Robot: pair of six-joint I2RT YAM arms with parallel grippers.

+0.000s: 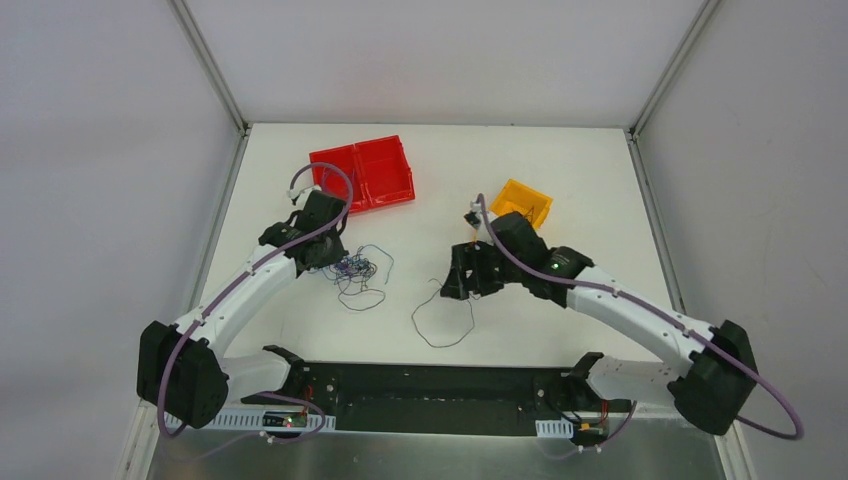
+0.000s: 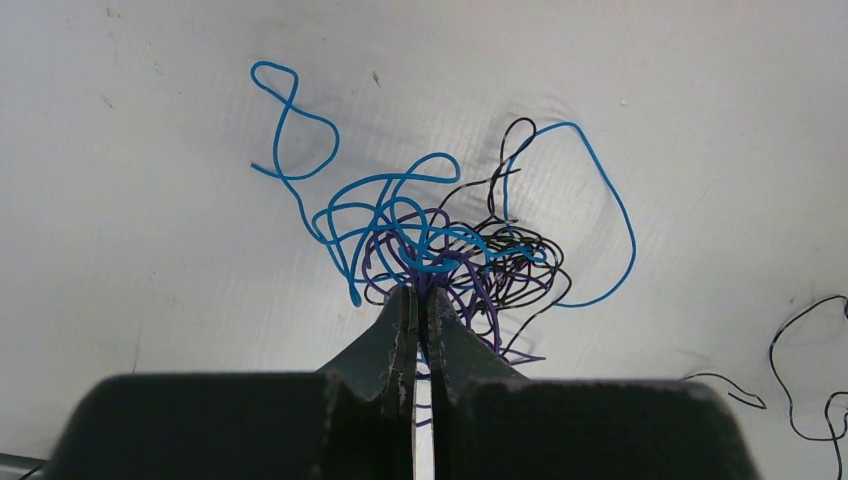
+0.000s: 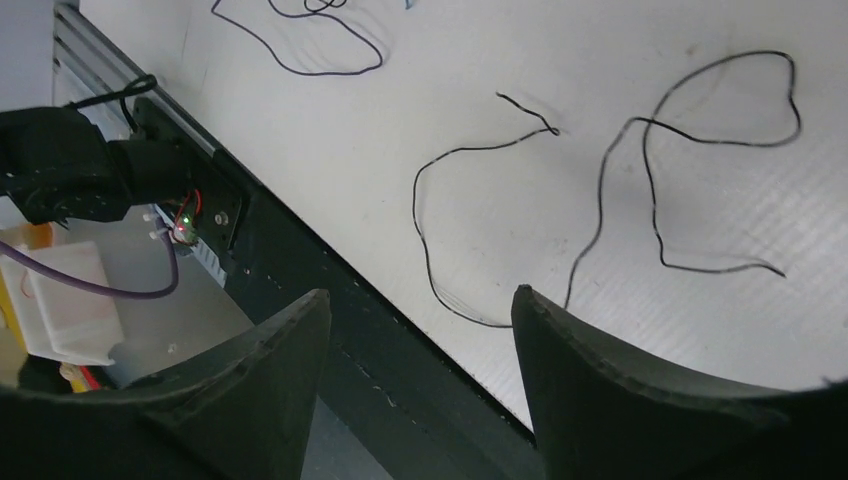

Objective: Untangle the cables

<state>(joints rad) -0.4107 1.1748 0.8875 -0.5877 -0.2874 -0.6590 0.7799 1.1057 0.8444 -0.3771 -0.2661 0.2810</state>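
The left gripper (image 2: 418, 300) was pressed shut, its two fingers meeting on a few strands at the near edge of the cables (image 2: 440, 250), a small knot of blue, black and violet-dark wire. The right gripper (image 3: 420, 298) stood with its jaws well apart and nothing between them.

The work surface was a plain white table (image 1: 440, 180), lightly scuffed in the wrist views, boxed in by pale walls with aluminium posts (image 1: 210, 65) running up from the far corners. A black base plate (image 1: 430, 395) crossed the near edge between the two arm mounts. A red bin (image 1: 362, 175) with two compartments sat toward the far left, and a smaller yellow bin (image 1: 525, 205) lay far right, just behind the right arm's wrist.

The knot lay left of centre, just beside the left fingertips. Blue loops fanned out from it onto the table, the widest arching out to one side, and black coils were packed into the middle. One loose black cable (image 3: 415, 205) lay apart from the knot, nearer the table's centre, spread in open curves flat on the surface. The right gripper hung above this cable, fingers pointing down toward the near edge; whether a fingertip touched it could not be told.
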